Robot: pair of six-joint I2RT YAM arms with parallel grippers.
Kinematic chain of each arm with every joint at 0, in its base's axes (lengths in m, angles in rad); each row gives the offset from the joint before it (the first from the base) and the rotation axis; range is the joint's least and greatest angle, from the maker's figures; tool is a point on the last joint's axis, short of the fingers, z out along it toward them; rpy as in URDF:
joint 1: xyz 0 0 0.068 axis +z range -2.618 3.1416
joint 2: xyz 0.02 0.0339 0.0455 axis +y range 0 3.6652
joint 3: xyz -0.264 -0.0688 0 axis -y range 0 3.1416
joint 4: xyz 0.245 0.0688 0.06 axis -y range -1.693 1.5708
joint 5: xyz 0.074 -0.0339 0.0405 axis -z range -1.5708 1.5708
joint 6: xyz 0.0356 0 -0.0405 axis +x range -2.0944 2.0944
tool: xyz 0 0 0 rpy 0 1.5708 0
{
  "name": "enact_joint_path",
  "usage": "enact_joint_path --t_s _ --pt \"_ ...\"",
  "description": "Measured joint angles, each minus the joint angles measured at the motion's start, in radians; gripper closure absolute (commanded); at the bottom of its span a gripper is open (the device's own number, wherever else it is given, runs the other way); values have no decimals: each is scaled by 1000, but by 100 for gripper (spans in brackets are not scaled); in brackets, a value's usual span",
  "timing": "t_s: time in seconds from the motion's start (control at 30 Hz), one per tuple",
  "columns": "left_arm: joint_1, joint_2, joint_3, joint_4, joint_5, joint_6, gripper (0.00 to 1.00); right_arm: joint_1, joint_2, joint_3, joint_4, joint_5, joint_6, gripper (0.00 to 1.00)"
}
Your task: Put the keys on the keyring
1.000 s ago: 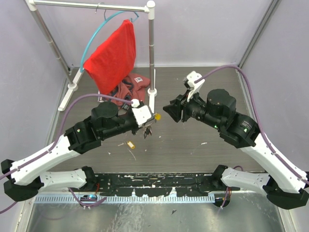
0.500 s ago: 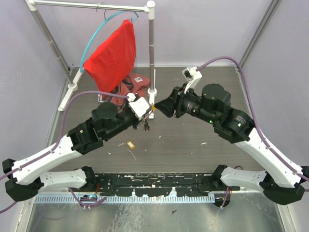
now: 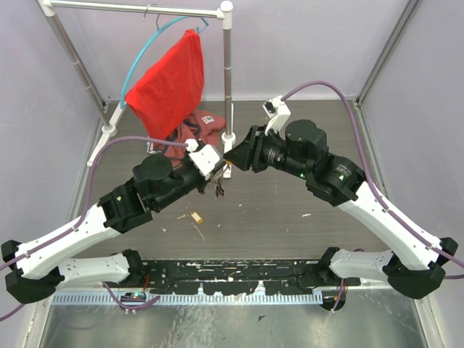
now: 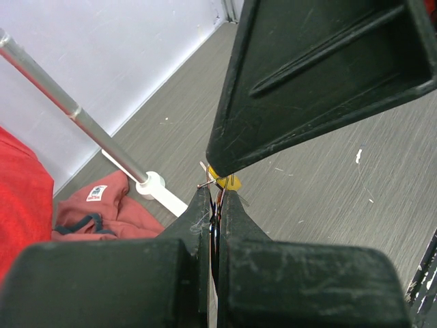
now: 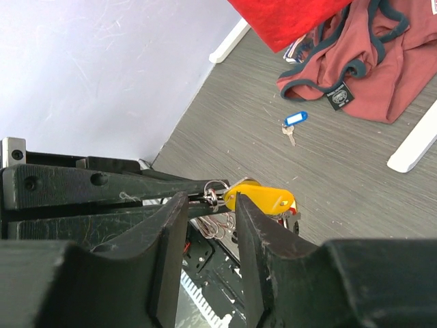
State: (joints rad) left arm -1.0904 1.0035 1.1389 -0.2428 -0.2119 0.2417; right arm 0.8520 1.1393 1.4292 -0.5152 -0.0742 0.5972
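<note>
My left gripper (image 4: pixel 216 195) is shut on the keyring (image 5: pixel 214 197). Thin wire loops and a bunch of keys (image 3: pixel 219 190) hang below its fingers. A yellow-tagged key (image 5: pixel 263 198) sticks out at the tip, also visible in the left wrist view as the yellow tag (image 4: pixel 229 182). My right gripper (image 5: pixel 208 198) is open and straddles the ring's end; the yellow tag lies against its right finger (image 5: pixel 256 225). From above, the right gripper (image 3: pixel 233 158) meets the left gripper (image 3: pixel 221 174) tip to tip. A blue-tagged key (image 5: pixel 293 121) and a yellow-tagged key (image 3: pixel 196 216) lie on the table.
A white clothes rack (image 3: pixel 227 72) stands at the back with a teal hanger hoop (image 3: pixel 141 58) and a red cloth (image 3: pixel 170 80). Its post (image 4: pixel 82 126) and foot (image 4: pixel 153 188) are close behind the grippers. A red-brown garment (image 5: pixel 369 61) lies by the foot.
My right gripper has swung left to the left gripper's tip and closed in around the ring, its jaws narrowing a little. The left gripper has lifted the bunch slightly towards the rack post.
</note>
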Motion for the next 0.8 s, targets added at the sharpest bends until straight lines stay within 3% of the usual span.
enact_joint_path --t_s 0.33,0.8 --pt "0 -5 0 0 16 0 100 -13 18 9 23 -28 18 72" --pt "0 -6 0 7 19 0 100 -33 18 6 38 -63 38 69"
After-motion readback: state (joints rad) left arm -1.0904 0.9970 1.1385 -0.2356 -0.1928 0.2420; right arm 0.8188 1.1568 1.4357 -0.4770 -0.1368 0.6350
